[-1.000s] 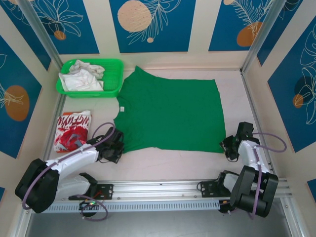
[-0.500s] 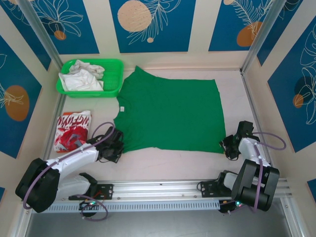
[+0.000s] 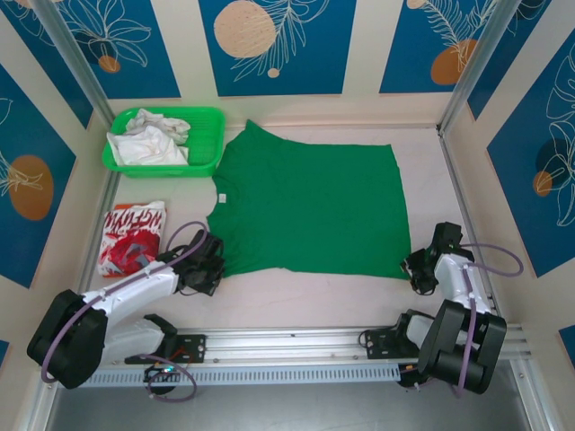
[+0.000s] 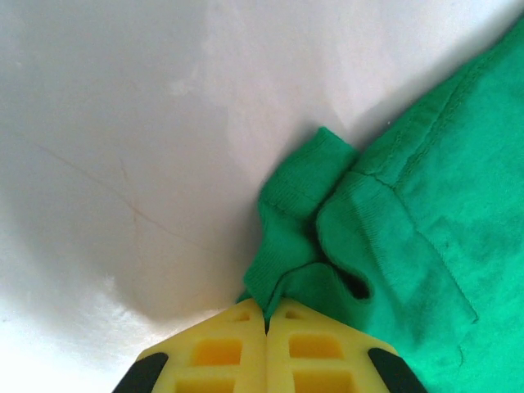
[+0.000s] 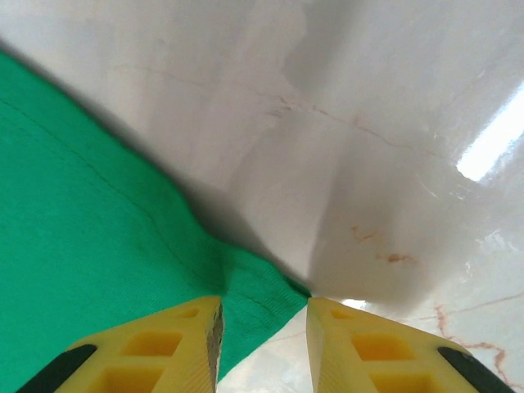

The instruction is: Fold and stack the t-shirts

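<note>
The green t-shirt lies spread flat in the middle of the table. My left gripper sits at its near left corner. In the left wrist view the yellow jaws are shut on a bunched fold of the green cloth. My right gripper is low at the shirt's near right corner. Its jaws stand open, one on each side of the hem corner of the green t-shirt, without pinching it. The red t-shirt with white lettering lies folded at the left.
A green plastic basket holding white cloths stands at the back left, touching the shirt's sleeve. Metal frame posts rise at both back corners. The rail carrying the arm bases runs along the near edge.
My right gripper has barely moved at the shirt's corner. The left arm and both shirts have stayed where they were.
</note>
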`<action>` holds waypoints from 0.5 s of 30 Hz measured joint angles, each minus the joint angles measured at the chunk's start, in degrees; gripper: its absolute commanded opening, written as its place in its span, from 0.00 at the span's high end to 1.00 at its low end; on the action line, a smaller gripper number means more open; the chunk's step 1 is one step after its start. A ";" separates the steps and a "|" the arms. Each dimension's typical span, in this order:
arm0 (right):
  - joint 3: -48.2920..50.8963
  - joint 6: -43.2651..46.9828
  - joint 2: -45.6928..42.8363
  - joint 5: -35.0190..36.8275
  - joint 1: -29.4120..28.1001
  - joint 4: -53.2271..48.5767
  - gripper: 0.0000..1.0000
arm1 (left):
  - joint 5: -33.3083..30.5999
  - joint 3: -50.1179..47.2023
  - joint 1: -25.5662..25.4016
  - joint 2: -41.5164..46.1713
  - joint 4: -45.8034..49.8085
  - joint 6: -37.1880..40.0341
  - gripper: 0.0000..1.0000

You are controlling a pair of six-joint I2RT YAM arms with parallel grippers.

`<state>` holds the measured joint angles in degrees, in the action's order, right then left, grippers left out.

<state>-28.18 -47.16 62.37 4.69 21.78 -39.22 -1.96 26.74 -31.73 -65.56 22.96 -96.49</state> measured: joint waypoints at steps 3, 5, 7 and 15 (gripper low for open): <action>0.02 -0.02 1.68 -0.07 0.00 0.42 0.66 | 0.00 0.00 0.02 0.00 -0.02 0.00 1.00; -0.04 -0.02 2.91 -0.09 0.00 0.76 0.66 | 0.00 0.00 0.02 0.00 -0.02 0.00 1.00; -0.59 -0.07 3.61 -0.20 0.00 0.48 0.70 | 0.00 0.00 0.02 0.00 -0.02 0.00 1.00; -1.88 -0.15 5.84 -0.11 0.35 -0.24 0.98 | 0.00 -0.04 0.11 0.26 -0.04 0.00 1.00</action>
<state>-30.06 -47.31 68.20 4.58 22.13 -39.46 -1.96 26.70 -31.62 -65.30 22.92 -96.49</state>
